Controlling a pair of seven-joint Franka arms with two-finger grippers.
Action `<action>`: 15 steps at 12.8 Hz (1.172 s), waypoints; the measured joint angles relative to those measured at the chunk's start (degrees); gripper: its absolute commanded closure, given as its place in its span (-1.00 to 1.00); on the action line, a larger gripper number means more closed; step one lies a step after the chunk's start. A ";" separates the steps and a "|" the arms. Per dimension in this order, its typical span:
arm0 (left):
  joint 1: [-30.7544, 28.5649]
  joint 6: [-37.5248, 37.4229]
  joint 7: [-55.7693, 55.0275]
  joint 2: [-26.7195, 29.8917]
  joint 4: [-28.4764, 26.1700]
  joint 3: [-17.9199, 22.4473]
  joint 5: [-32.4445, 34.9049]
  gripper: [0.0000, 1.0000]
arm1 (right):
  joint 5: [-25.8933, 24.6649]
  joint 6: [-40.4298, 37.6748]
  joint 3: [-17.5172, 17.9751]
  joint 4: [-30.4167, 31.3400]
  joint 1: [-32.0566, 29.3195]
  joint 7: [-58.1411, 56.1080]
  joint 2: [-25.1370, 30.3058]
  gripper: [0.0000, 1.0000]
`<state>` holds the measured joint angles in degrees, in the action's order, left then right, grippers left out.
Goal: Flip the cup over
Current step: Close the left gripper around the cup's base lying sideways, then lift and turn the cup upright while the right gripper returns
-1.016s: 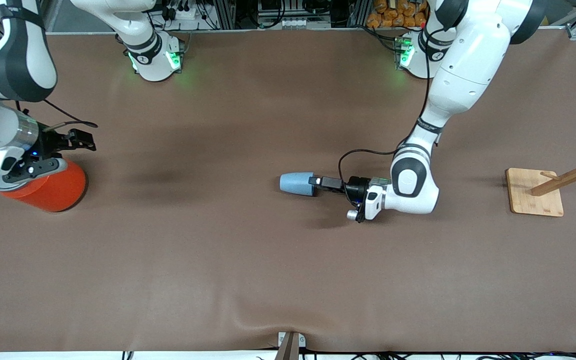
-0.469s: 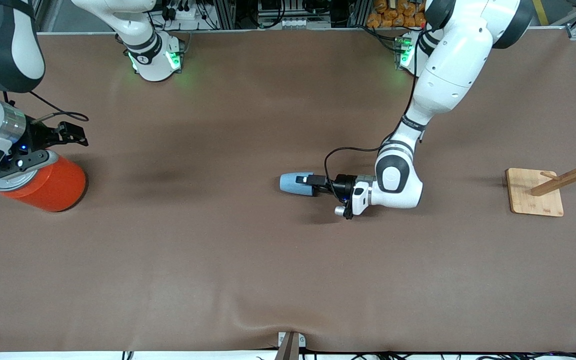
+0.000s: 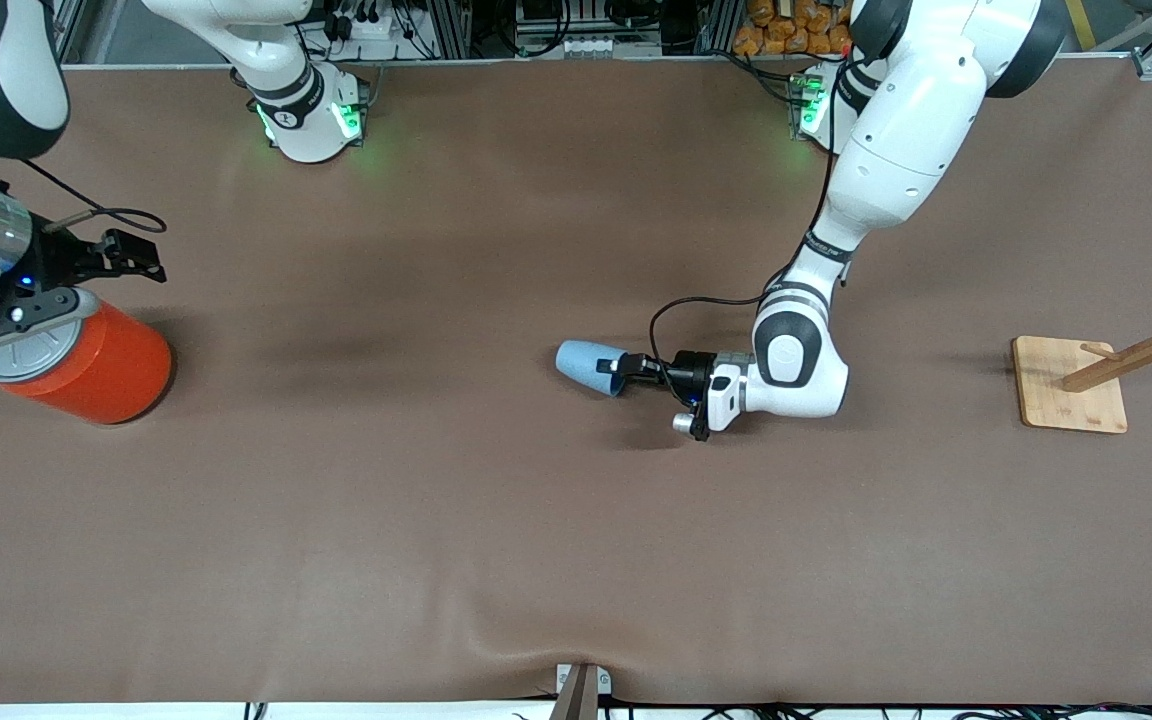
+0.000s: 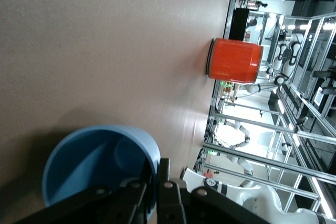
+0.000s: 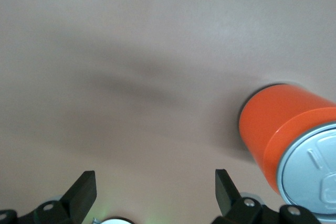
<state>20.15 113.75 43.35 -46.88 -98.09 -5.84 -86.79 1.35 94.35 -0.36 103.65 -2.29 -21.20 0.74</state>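
Note:
The light-blue cup lies on its side near the middle of the brown table, its open mouth turned toward the left arm's end. My left gripper is shut on the cup's rim, one finger inside the mouth and one outside. The left wrist view shows the cup from its open end, with the fingers pinching the wall. My right gripper hangs open and empty beside the orange can, at the right arm's end of the table. In the right wrist view, that gripper has only table between its fingers.
The orange can with a grey pull-tab lid stands upright; the left wrist view also shows the can. A wooden rack on a square base stands at the left arm's end. A ripple in the table cover sits near the front edge.
The left gripper slid over the cup's rim and shut on it, and the cup has tipped slightly. The right gripper has risen a little higher.

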 measured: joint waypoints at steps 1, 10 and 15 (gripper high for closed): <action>-0.07 0.00 -0.14 0.00 0.15 0.00 0.00 1.00 | 0.00 -0.46 0.01 -1.64 0.63 0.71 0.01 -1.00; -2.75 -1.87 -32.38 14.51 4.19 0.33 20.98 1.00 | 0.44 0.13 -0.99 -6.68 1.83 5.66 -1.88 -1.00; -7.84 -4.61 -43.56 24.45 3.78 0.58 50.91 1.00 | 0.44 1.23 -0.78 -9.93 1.84 20.06 -2.83 -1.00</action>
<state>12.30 109.15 -0.21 -22.42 -94.31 -5.26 -35.88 1.80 95.58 -1.15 93.72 -0.44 -1.14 -2.09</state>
